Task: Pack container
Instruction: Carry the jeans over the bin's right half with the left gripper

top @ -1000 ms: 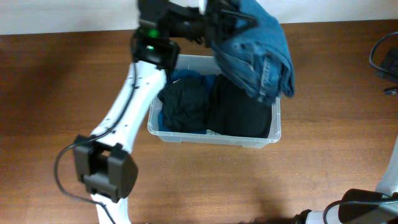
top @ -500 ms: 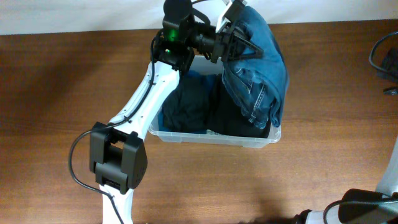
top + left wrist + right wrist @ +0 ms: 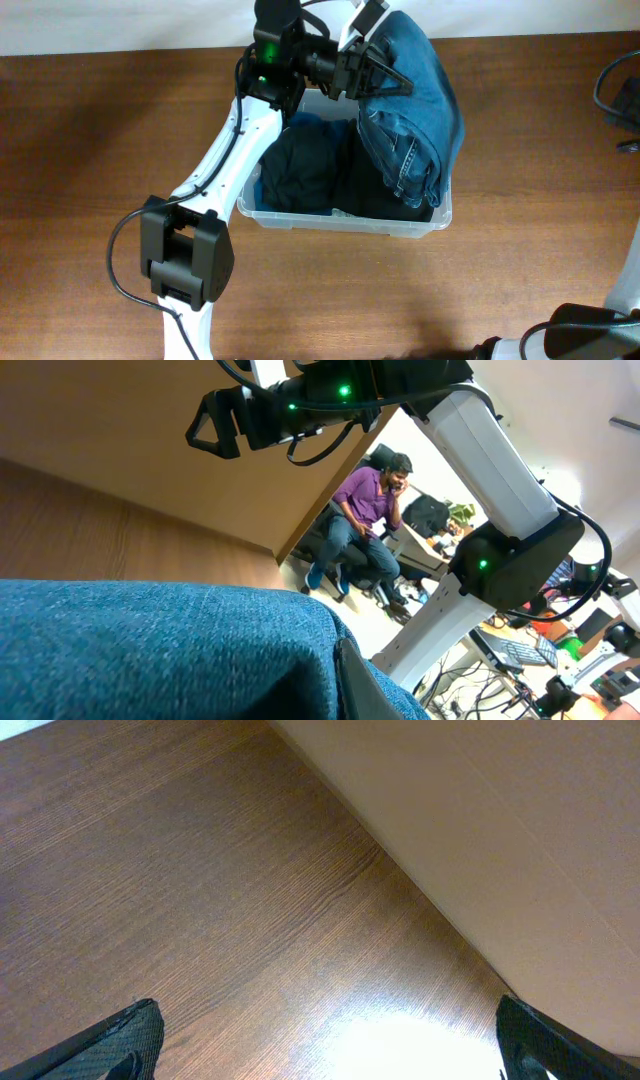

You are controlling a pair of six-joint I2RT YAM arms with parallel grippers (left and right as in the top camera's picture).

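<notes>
**Set the jeans down inside the rim before letting go**

Overhead: the left gripper (image 3: 368, 68) is clamped on the upper fold of the blue jeans (image 3: 418, 110). They hang over the right half of the clear container (image 3: 345, 224), which stands mid-table, and a black garment (image 3: 300, 170) fills its left half. The bundle's right edge seems to overhang the rim. A good placement would shift it a little inward and lower it until the clothes below take the weight, and only then part the fingers. The denim hides the tub's far wall and right rim. I cannot tell whether the jeans already touch what lies under them. Of the right arm, only a piece shows at the bottom edge.

Left wrist: denim fills the lower frame, and behind it is an office background. The fingers cannot be made out here, and the container is out of view.

Right wrist: the right gripper (image 3: 330, 1050) has its fingers spread wide with nothing between them, over the bare wooden table (image 3: 200, 870). Only the tips show, at the bottom corners, and no tub is visible.
</notes>
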